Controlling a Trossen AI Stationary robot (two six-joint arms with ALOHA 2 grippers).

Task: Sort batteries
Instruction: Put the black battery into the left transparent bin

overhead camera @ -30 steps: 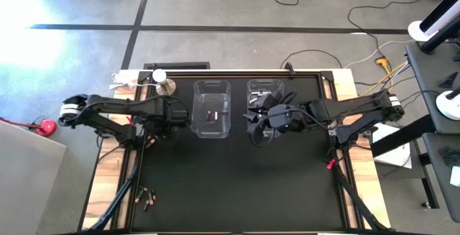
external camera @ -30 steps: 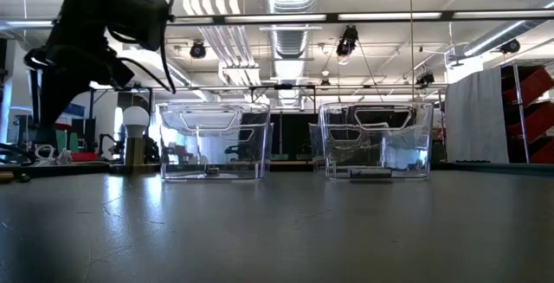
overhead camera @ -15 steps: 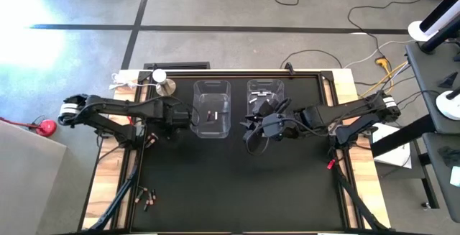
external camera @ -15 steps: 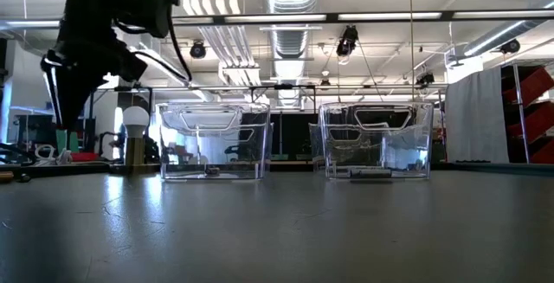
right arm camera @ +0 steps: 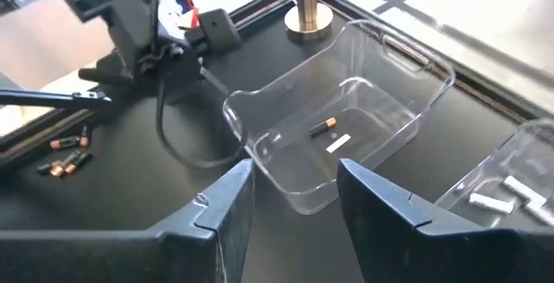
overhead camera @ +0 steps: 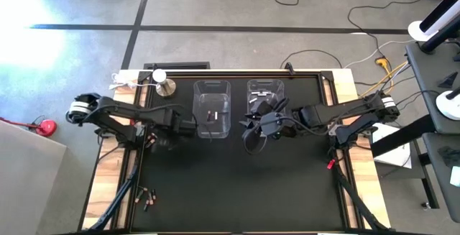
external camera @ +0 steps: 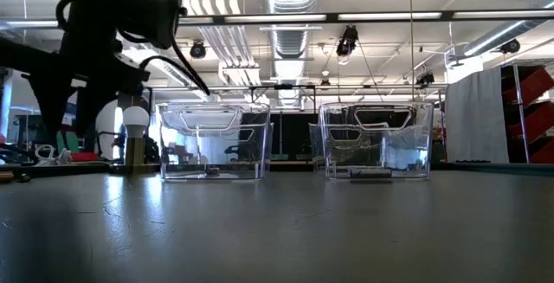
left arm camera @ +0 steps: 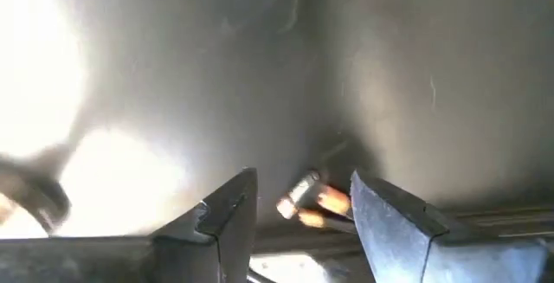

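overhead straight down, low level across table (external camera: 286, 222), both on clear bins (overhead camera: 211, 108); wrist cameras close

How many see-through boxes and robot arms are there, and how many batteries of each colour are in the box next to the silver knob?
Clear plastic bins: 2 (left bin, right bin)
Dark robot arms: 2 (left arm, right arm)
Copper-coloured battery in the left bin: 1
White battery in the left bin: 1
Total: 6

Black worktop (overhead camera: 237, 185), wood-edged, carrying two bins and loose batteries.

Two clear plastic bins (overhead camera: 211, 109) (overhead camera: 264, 95) stand side by side at the far edge; a small metal stand (overhead camera: 166, 86) beside the left one; loose batteries (overhead camera: 147, 199) near the front left corner.
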